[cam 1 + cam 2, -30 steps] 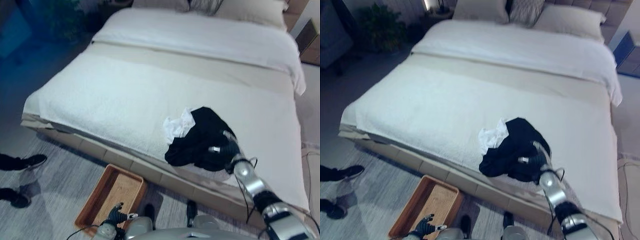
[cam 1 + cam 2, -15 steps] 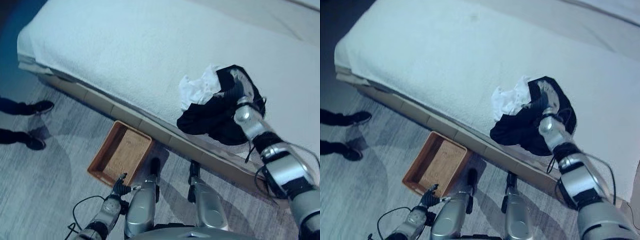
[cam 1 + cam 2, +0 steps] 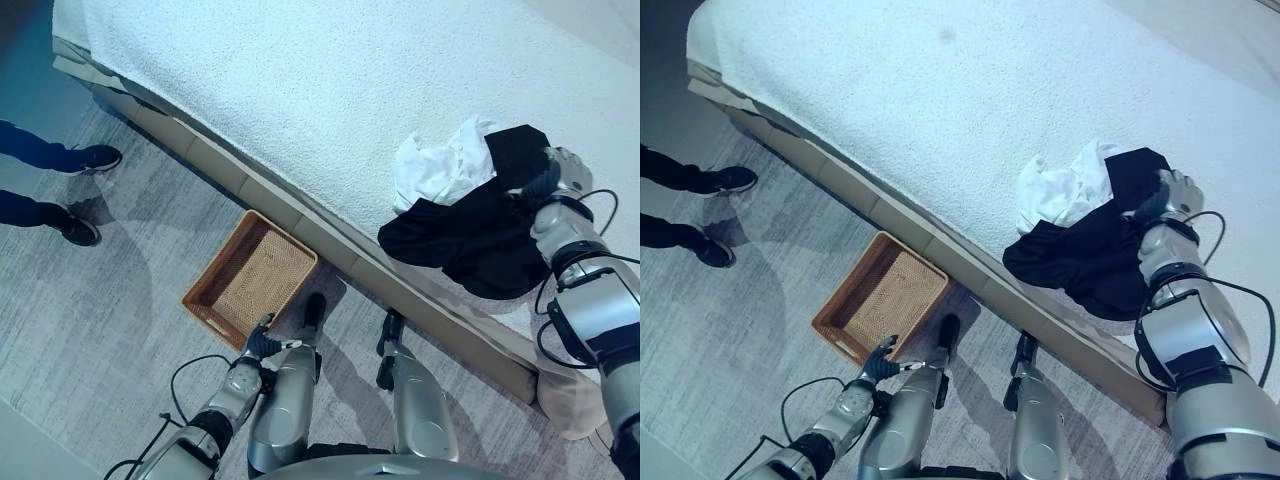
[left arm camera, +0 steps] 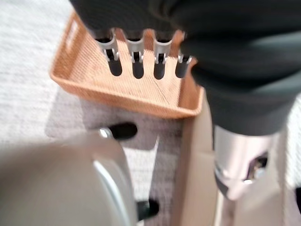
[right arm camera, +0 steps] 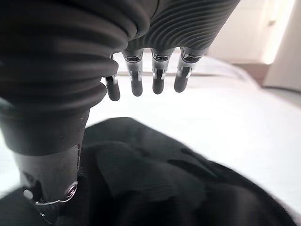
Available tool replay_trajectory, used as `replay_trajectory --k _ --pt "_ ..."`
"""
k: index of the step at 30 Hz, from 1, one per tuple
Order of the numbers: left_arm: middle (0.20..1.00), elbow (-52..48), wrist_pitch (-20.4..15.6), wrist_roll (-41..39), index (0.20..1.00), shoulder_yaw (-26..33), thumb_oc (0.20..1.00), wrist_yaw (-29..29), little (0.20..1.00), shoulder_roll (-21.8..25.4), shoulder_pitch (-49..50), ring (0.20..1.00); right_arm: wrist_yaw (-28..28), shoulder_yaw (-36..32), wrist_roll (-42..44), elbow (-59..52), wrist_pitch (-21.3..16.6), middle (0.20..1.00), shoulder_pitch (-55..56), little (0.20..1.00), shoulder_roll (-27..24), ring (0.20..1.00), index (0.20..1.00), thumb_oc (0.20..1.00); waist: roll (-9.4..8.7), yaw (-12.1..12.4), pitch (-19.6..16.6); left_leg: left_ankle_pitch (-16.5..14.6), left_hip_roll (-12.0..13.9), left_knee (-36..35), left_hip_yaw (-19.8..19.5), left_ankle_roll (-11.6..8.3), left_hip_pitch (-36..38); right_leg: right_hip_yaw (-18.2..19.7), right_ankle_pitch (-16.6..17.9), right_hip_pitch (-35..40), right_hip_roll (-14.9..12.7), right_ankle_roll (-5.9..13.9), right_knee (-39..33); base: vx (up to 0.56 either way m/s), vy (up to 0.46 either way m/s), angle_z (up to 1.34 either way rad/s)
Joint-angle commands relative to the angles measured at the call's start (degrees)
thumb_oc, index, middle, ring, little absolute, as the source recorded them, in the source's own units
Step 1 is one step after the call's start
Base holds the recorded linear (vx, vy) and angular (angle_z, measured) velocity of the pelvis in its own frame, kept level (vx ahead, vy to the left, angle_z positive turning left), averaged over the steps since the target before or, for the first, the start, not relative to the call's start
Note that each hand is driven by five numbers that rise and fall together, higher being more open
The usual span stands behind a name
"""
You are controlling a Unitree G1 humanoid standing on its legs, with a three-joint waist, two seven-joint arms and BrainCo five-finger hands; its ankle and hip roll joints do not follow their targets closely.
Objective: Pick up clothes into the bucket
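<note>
Resting on the black garment (image 3: 470, 240) near the bed's (image 3: 300, 90) front edge, the right hand (image 3: 556, 172) keeps its fingers (image 5: 157, 77) straight, gripping nothing. A white garment (image 3: 440, 170) adjoins it. The left hand (image 3: 262, 340), fingers extended, hovers by the wicker basket (image 3: 250, 278) on the floor (image 3: 90, 310).

Bed edge (image 3: 330, 240) stands between clothes (image 3: 470, 225) and basket (image 3: 250, 280).

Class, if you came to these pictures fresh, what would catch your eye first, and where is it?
First, the black garment heaped with a white one near the edge of the white bed, with the right hand resting on the black cloth. Next, the woven tray on the floor beside the bed, the left hand open just short of it.
</note>
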Motion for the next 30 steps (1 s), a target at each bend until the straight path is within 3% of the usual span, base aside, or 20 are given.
replay_trajectory --k 1,10,11,12,13,14,22,30 --pt "1.0 -1.2 0.5 -1.1 1.0 -1.1 1.0 -0.4 1.0 -1.3 1.2 1.0 1.2 1.4 -3.2 1.9 2.8 1.0 -0.9 1.0 -5.0 1.0 1.0 1.0 -0.97 -0.1 1.0 -3.3 -2.5 5.1 0.4 0.36 -2.9 3.9 -3.2 0.2 -2.7 1.95 4.7 0.0 0.0 0.0" --pt "1.0 -0.7 1.1 -1.1 1.0 -0.9 1.0 -0.6 1.0 -2.1 0.3 1.0 2.9 0.5 -3.3 2.4 3.5 1.0 1.1 1.0 -2.6 1.0 1.0 1.0 -0.48 -0.9 1.2 -2.8 -2.5 4.1 1.4 0.46 -3.2 5.0 -2.3 -0.6 -2.9 2.17 3.5 0.0 0.003 0.0" --pt "1.0 -1.1 1.0 -0.9 1.0 -0.9 1.0 -0.5 1.0 -2.1 0.0 1.0 2.9 0.6 -3.2 1.9 3.4 0.514 1.5 0.514 -2.0 0.514 0.514 0.514 -0.49 -1.1 1.3 -2.7 -2.5 4.0 1.6 0.48 -3.2 5.4 -1.9 -0.8 -2.8 2.22 3.1 -0.01 0.014 -0.04" --pt "1.0 -1.1 1.1 -0.9 1.0 -0.9 1.0 -0.5 1.0 -2.1 0.1 1.0 2.9 0.6 -3.2 1.9 3.4 0.514 1.5 0.514 -2.0 0.514 0.514 0.514 -0.49 -1.1 1.3 -2.7 -2.5 4.0 1.7 0.48 -3.2 5.4 -1.9 -0.8 -2.8 2.22 3.1 0.0 0.009 -0.05" --pt "1.0 -1.2 1.0 -0.9 1.0 -0.9 1.0 -0.5 1.0 -2.1 0.0 1.0 3.0 0.6 -3.0 1.7 3.2 0.269 1.5 0.269 -1.7 0.269 0.269 0.269 -0.48 -1.2 1.4 -2.7 -2.5 3.9 1.7 0.48 -3.2 5.7 -1.8 -0.9 -2.8 2.28 3.0 0.0 0.0 -0.06" --pt "1.0 -1.3 1.0 -0.8 1.0 -0.9 1.0 -0.5 1.0 -2.2 -0.1 1.0 3.0 0.6 -2.8 1.6 3.1 0.2 1.5 0.2 -1.4 0.2 0.2 0.2 -0.42 -1.3 1.4 -2.6 -2.5 3.8 1.9 0.47 -3.2 5.7 -1.7 -0.9 -2.8 2.32 2.9 -0.01 -0.004 -0.07" --pt "1.0 -0.7 0.8 -0.3 1.0 -0.8 1.0 -0.1 1.0 -2.6 -0.4 1.0 1.2 0.3 -0.7 -1.8 1.4 0.2 0.4 0.2 -0.3 0.2 0.2 0.2 -1.08 -2.0 1.3 -2.5 -2.2 3.4 2.4 0.41 -2.8 6.4 -1.5 -0.7 -2.4 2.51 2.3 0.0 -0.006 -0.04" --pt "1.0 -1.4 0.1 0.1 1.0 1.3 1.0 0.9 1.0 -0.2 -1.5 1.0 -0.9 2.2 2.0 -11.7 -0.9 0.2 -4.4 0.2 -2.1 0.2 0.2 0.2 -3.84 -3.6 -0.2 -2.5 -0.9 1.9 4.1 0.12 -0.7 7.7 -0.4 0.4 -1.4 2.98 0.5 0.0 -0.008 -0.11"
